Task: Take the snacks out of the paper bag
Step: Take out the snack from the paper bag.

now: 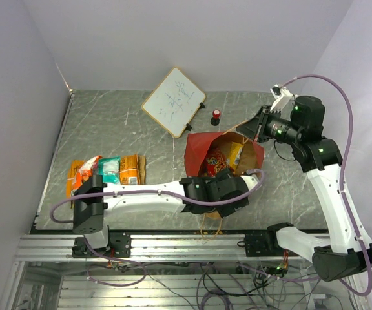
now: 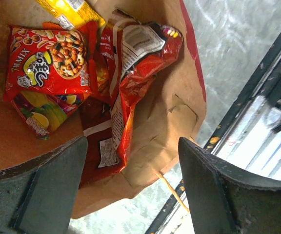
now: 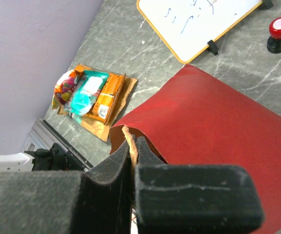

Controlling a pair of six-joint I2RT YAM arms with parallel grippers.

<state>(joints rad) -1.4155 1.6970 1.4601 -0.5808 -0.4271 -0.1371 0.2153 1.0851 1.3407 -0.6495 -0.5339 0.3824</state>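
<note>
The paper bag (image 1: 199, 150) lies on its side mid-table, its mouth towards the arms, red outside (image 3: 213, 122), brown inside (image 2: 170, 112). Inside it lie snacks: a red packet with a snack picture (image 2: 48, 61), a long crumpled red packet (image 2: 140, 73) and a yellow one (image 2: 70, 9). My left gripper (image 1: 228, 188) is open and empty at the bag's mouth, its fingers (image 2: 48, 190) either side of the lower rim. My right gripper (image 1: 258, 129) is shut on the bag's twisted handle (image 3: 129, 136) and holds the upper rim up. Orange, teal and tan snacks (image 1: 108, 171) lie on the table at the left.
A white whiteboard (image 1: 175, 101) stands at the back, with a small red-capped object (image 1: 216, 116) next to it. The other twisted handle (image 2: 172, 187) hangs over the metal rail (image 1: 173, 242) at the table's front edge. Walls close off the left and back.
</note>
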